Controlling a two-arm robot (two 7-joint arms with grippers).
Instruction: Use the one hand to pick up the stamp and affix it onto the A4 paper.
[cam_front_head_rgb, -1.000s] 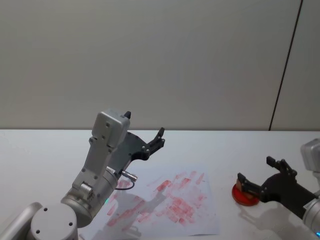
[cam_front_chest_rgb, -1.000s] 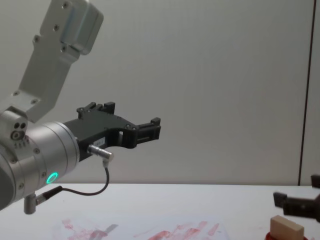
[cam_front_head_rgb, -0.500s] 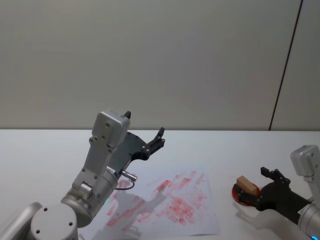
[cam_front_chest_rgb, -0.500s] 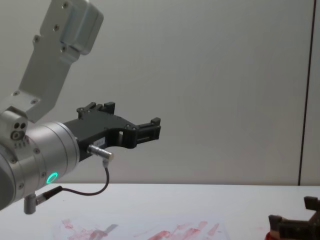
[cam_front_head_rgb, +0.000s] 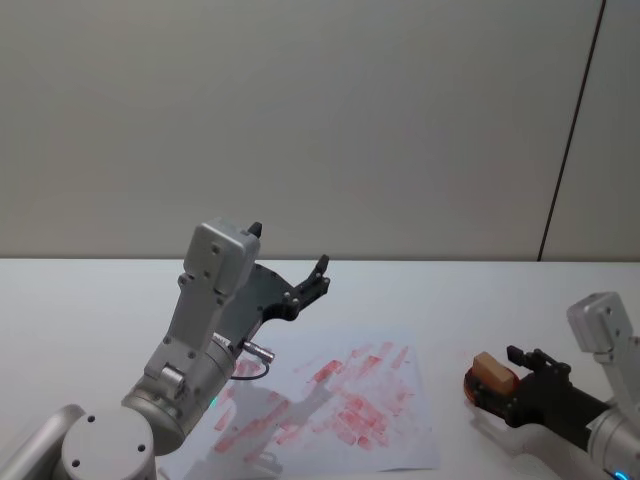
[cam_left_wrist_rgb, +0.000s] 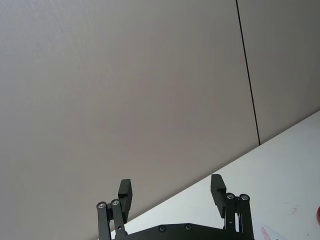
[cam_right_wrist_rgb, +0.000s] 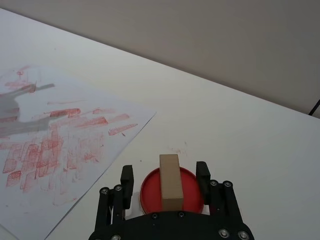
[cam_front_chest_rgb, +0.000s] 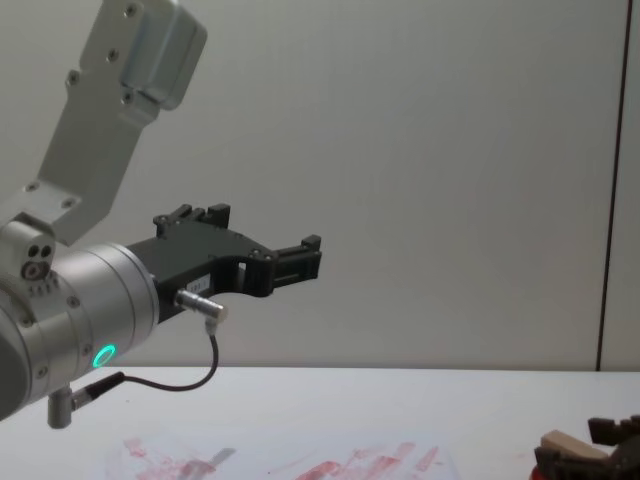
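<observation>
The stamp, a small tan wooden block, lies on top of a round red ink pad on the white table. My right gripper stands open, low over the pad, one finger on each side of the stamp with a gap on both sides. In the head view the stamp and right gripper are at the right. The A4 paper, smeared with red stamp marks, lies left of the pad. My left gripper is held up in the air, open and empty.
The white table runs back to a plain grey wall. The left arm's silver body hangs over the paper's left part. The paper's near corner lies a short way from the ink pad.
My right gripper has drawn back toward me and dropped lower, coming to stand with its fingers either side of the stamp. The stamp stays on the pad. The left arm has not moved.
</observation>
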